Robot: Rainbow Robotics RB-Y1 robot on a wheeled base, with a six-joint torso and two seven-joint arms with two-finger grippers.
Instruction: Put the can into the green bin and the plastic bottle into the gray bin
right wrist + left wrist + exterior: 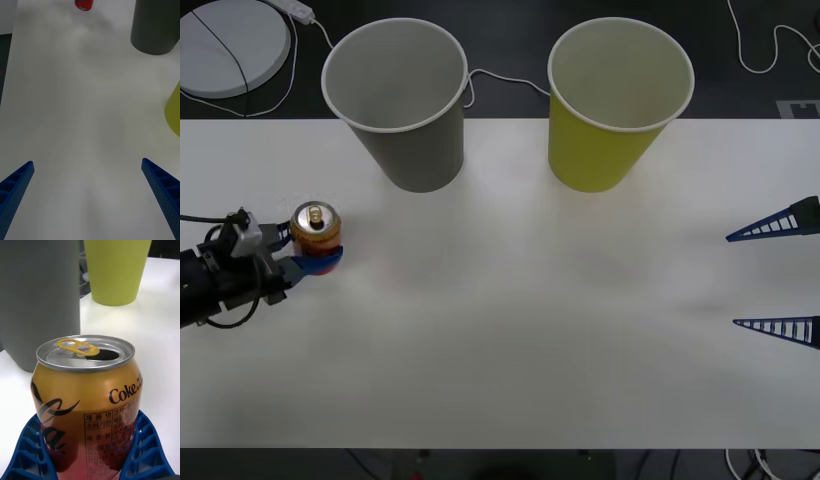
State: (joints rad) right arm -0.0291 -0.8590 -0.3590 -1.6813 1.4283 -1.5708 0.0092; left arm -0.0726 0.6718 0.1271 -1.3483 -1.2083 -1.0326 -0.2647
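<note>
Over at about nine o'clock on the table [510,330], the left gripper [308,250] has its blue fingers [144,450] closed round the can [315,232], which is held upright above the white top. From the left wrist view the fingers bow out to hug the lower sides of the can [85,405]; their tips are hidden behind it, and its base is cut off below the frame. Its lid shows an open mouth and a yellow pull tab [78,347]. Most of the left arm runs off the edge at nine o'clock. The gray bin [398,100] stands at about eleven o'clock and the green bin [615,100] at about one o'clock, both upright at the far edge of the table and apart from each other; from where the front camera looks, the insides are pale and I cannot make out the bottoms. Close behind the can in the left wrist view, the gray bin [39,300] looms with its rim out of frame, and the green bin [114,272] sits farther off. The right gripper [778,275] waits at three o'clock, its two fingers [159,189] spread wide with bare table between them, well apart from everything. In its wrist view the can [84,4] is a small red patch clipped by the frame's edge, and only the lower parts of both bins show.
</note>
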